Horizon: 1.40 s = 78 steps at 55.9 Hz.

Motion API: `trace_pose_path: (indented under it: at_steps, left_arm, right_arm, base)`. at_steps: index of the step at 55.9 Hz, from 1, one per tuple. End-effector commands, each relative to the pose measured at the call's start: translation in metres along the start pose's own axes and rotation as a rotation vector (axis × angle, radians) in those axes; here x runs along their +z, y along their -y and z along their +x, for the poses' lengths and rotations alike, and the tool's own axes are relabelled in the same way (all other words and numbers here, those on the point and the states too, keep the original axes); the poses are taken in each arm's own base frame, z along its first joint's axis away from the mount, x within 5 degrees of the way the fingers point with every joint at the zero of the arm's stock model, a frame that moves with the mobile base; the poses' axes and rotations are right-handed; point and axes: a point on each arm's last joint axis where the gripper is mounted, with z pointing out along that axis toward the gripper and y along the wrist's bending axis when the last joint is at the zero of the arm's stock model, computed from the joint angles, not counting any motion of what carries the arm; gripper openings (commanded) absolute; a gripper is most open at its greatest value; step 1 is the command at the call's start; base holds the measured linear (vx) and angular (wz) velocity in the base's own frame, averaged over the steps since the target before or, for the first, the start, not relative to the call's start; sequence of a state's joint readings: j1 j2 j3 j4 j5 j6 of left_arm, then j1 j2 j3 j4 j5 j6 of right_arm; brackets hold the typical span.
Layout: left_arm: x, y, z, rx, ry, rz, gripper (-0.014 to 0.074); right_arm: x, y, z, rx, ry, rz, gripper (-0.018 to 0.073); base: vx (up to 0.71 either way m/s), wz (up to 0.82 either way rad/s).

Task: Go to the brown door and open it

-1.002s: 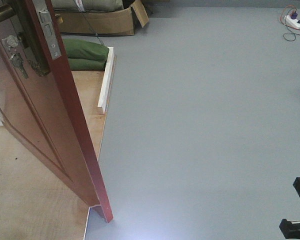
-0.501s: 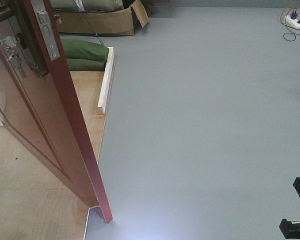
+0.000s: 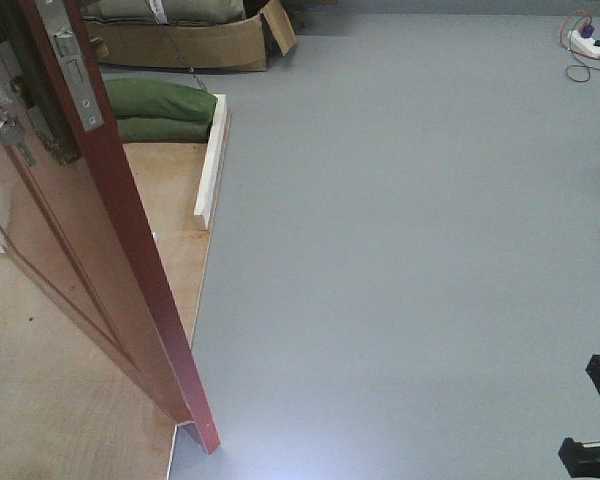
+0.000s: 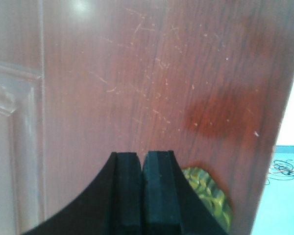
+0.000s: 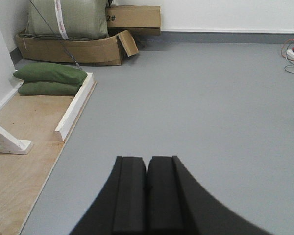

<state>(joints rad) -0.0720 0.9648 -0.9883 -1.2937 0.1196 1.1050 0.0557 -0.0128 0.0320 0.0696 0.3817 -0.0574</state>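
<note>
The brown door stands ajar at the left of the front view, its red edge with a steel latch plate turned toward me. Its brass backplate and silver keys show at the top left; the lever handle is partly out of view. In the left wrist view my left gripper is shut and empty, close against the door face, with the top of the brass backplate just to its right. My right gripper is shut and empty over grey floor.
Green sandbags, a cardboard box and a white wooden beam lie behind the door. A plywood base lies under the door. A power strip with cables is at the far right. A black arm part shows at the bottom right.
The door has swung further to the left in the front view. Its brass lever handle has slipped partly out of frame, and the keys and latch plate have shifted left.
</note>
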Motion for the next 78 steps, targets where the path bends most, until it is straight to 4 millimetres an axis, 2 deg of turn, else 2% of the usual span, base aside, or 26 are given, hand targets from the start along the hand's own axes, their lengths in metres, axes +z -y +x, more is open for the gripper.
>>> trace_pose_path:
  at_steps: [1, 78]
  left_arm:
    - [-0.0047, 0.0032, -0.0152, -0.004, 0.053, 0.002, -0.0003]
    - [-0.0047, 0.0032, -0.0152, -0.004, 0.053, 0.002, -0.0003]
  right_arm:
    - [-0.0002, 0.0006, -0.0061, -0.011, 0.079, 0.007, 0.0000]
    - [-0.0003, 0.0006, -0.0067, -0.011, 0.085, 0.008, 0.0000]
  base:
    - [0.04, -0.01]
    - [0.12, -0.01]
